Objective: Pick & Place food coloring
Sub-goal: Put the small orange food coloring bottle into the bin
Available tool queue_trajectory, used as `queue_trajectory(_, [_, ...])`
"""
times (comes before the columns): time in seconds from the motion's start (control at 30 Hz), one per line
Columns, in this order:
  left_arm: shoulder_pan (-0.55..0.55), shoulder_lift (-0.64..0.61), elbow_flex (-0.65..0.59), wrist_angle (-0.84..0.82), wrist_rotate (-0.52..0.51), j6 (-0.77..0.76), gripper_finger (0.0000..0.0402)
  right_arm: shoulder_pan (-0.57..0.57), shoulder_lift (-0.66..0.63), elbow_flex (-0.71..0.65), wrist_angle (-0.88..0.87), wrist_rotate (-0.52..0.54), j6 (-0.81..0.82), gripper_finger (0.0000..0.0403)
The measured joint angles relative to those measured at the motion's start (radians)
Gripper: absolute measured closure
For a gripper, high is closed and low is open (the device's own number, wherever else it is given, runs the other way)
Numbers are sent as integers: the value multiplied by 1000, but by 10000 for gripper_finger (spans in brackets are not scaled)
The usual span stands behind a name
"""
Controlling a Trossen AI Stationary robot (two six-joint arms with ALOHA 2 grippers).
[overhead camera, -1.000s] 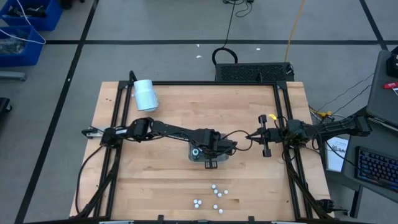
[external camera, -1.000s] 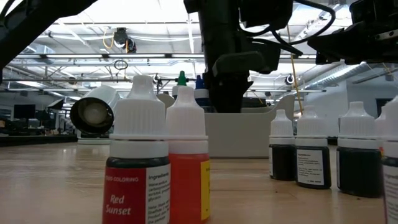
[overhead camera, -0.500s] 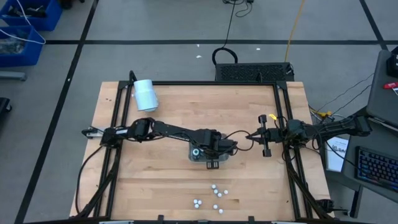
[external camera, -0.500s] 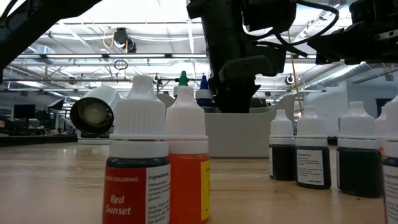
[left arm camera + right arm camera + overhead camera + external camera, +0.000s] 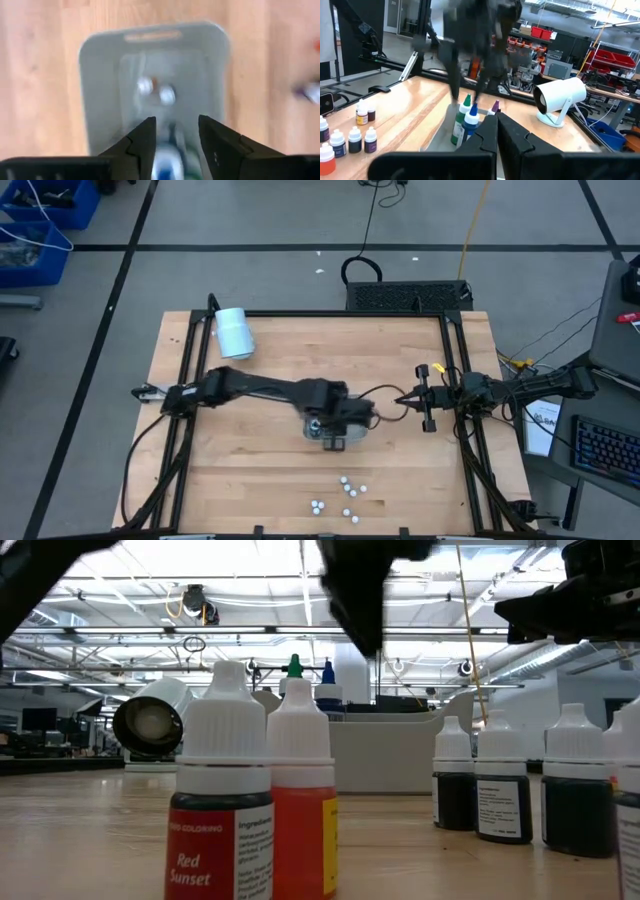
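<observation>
Several small food coloring bottles point(image 5: 347, 498) with white caps stand on the table near its front edge; up close they show as a red one point(image 5: 222, 802), an orange one point(image 5: 301, 802) and dark ones point(image 5: 500, 790). More stand upright in the grey tray point(image 5: 100, 90) at mid-table: a green-tipped bottle point(image 5: 464, 105), a blue-tipped one point(image 5: 472, 114) and a purple-tipped one point(image 5: 495, 106). My left gripper point(image 5: 176, 120) hangs open above the tray, pointing down, with nothing between its fingers. My right gripper point(image 5: 496, 125) waits shut at the table's right side.
A large white lamp stands on its base at the far left corner of the table. A black frame point(image 5: 188, 360) runs around the tabletop. Bare wood lies between the tray point(image 5: 312, 432) and the loose bottles.
My left gripper has risen straight up out of the tray and its fingers have spread apart. The blue-tipped bottle it was down at stays upright in the tray beside the green-tipped one.
</observation>
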Motion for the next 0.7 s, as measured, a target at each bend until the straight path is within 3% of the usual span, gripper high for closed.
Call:
queue_trajectory(0.23, [-132, -280, -45, -17, -249, -49, 336, 0, 1, 0, -5, 0, -3, 403])
queue_trajectory(0.37, [-213, -440, -170, 75, -339, -61, 389, 0, 1, 0, 6, 0, 0, 403])
queue_trajectory(0.57, [-282, -718, -617, 373, -333, -4, 391, 0, 1, 0, 6, -1, 3, 403])
queue_trajectory(0.7, [-257, -930, -999, 735, -152, 37, 397, 0, 3, 0, 5, -4, 3, 403])
